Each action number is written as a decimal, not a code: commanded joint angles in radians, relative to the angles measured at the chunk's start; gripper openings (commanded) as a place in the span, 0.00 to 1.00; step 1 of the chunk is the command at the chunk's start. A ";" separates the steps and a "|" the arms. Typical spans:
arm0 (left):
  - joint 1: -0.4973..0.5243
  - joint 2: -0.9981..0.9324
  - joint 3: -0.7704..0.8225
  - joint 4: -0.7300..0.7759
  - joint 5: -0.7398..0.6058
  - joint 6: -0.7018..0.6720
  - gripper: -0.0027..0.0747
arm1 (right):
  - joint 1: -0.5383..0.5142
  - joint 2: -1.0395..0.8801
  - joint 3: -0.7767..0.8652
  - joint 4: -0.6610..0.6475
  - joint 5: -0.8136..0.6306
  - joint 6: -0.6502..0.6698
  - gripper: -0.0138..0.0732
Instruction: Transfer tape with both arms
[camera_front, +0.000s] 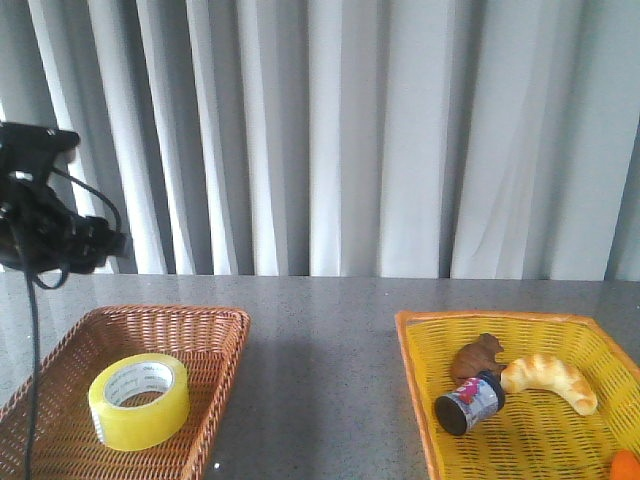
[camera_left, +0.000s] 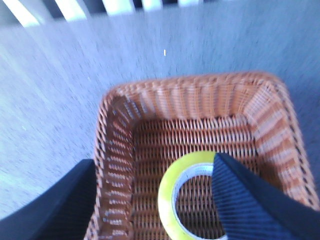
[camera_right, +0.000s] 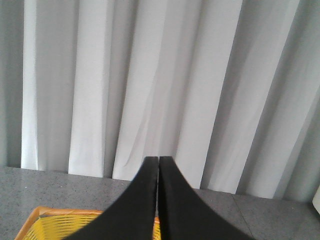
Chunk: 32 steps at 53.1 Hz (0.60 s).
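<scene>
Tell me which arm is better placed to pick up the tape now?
Left. Its open gripper hangs over the brown basket holding the tape; the right gripper is shut, facing the curtain.

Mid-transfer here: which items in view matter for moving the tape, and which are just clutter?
Job items: tape, brown basket holding it, yellow basket, left gripper open above the tape, right gripper shut.

Clutter: croissant, small jar, brown lump, orange fruit.

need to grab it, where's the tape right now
In the front view the tape lies in the brown basket at the table's left, under the open left hand.
</scene>
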 joint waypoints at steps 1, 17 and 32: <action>-0.001 -0.139 -0.033 0.007 -0.057 0.024 0.57 | 0.000 -0.007 -0.022 -0.050 -0.033 0.001 0.15; -0.001 -0.380 -0.029 -0.098 -0.063 0.151 0.31 | 0.000 -0.007 -0.022 -0.050 -0.033 0.001 0.15; -0.001 -0.506 0.054 -0.123 -0.070 0.189 0.02 | 0.000 -0.007 -0.022 -0.050 -0.033 0.001 0.15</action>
